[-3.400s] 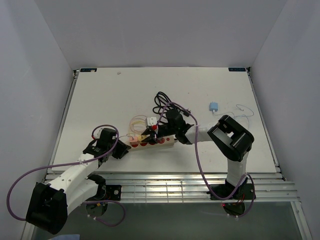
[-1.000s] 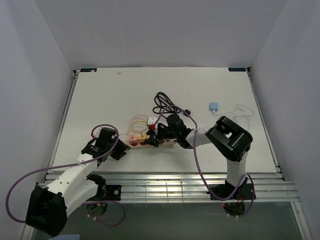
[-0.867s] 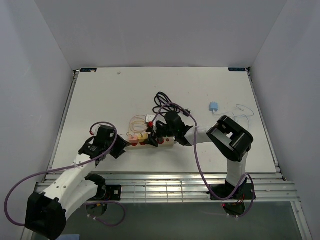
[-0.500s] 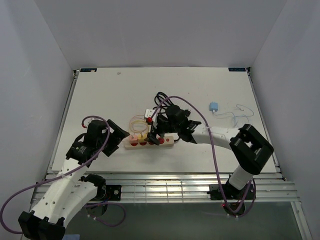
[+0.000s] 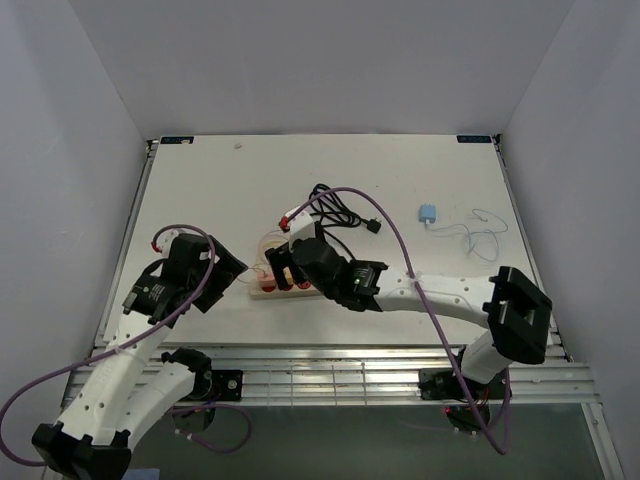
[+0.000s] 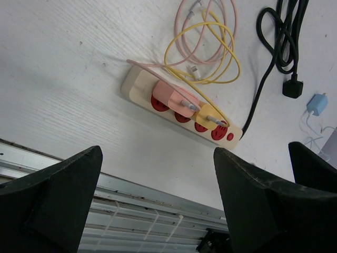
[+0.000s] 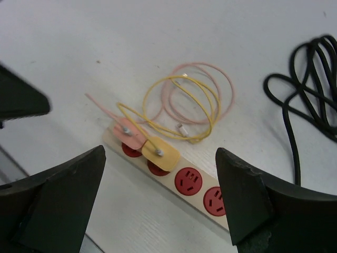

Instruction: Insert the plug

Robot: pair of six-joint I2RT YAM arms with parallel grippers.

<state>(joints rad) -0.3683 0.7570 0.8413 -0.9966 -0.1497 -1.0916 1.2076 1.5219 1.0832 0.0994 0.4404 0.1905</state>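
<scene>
A cream power strip [image 6: 138,84] with red sockets lies on the white table. A pink plug [image 6: 171,98] sits in its first socket and a yellow plug [image 6: 210,112] in the second. In the right wrist view the pink plug [image 7: 129,136] and yellow plug [image 7: 159,153] stand beside two empty sockets [image 7: 188,181]. My left gripper [image 6: 158,150] is open and raised, left of the strip and apart from it. My right gripper [image 7: 160,150] hangs open above the strip, holding nothing. From the top view the right gripper [image 5: 290,262] covers part of the strip [image 5: 268,291], with the left gripper [image 5: 222,270] nearby.
Pink and yellow cables [image 7: 189,103] coil just behind the strip. A black cable [image 5: 335,205] with its plug lies farther back. A small blue charger [image 5: 427,212] with a thin white cable sits at the right. Metal rails [image 6: 131,211] run along the table's near edge.
Both grippers have opened and lifted off the strip. The left arm pulled back to the left. The right arm rose and turned, its gripper now above the strip's plugged end.
</scene>
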